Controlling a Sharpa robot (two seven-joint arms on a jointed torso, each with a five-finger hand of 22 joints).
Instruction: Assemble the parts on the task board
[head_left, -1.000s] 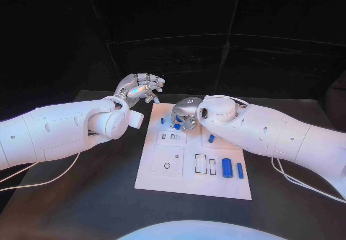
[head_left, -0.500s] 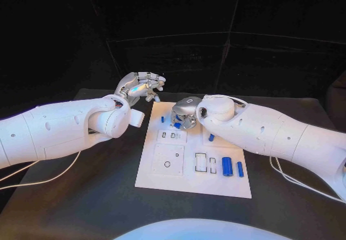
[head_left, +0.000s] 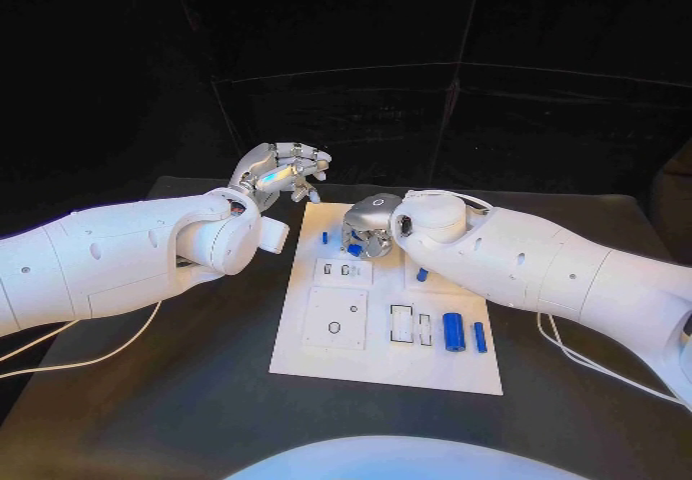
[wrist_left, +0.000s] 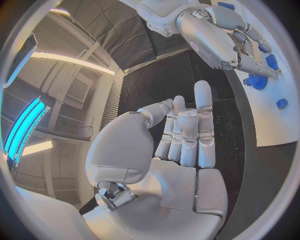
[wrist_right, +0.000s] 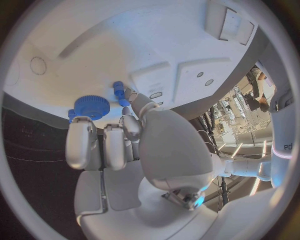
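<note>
Right hand (head_left: 369, 226) hovers over white task board (head_left: 368, 355) — black table (head_left: 173, 400).

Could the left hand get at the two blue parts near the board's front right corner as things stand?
Probably not easily: the left hand is raised beyond the task board's far left corner, and the right arm lies alongside those two blue parts.

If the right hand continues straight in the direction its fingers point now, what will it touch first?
Probably the blue gear-like part on the task board: the right hand has its fingertips right beside it. A small blue peg sits close by; depth is unclear.
</note>
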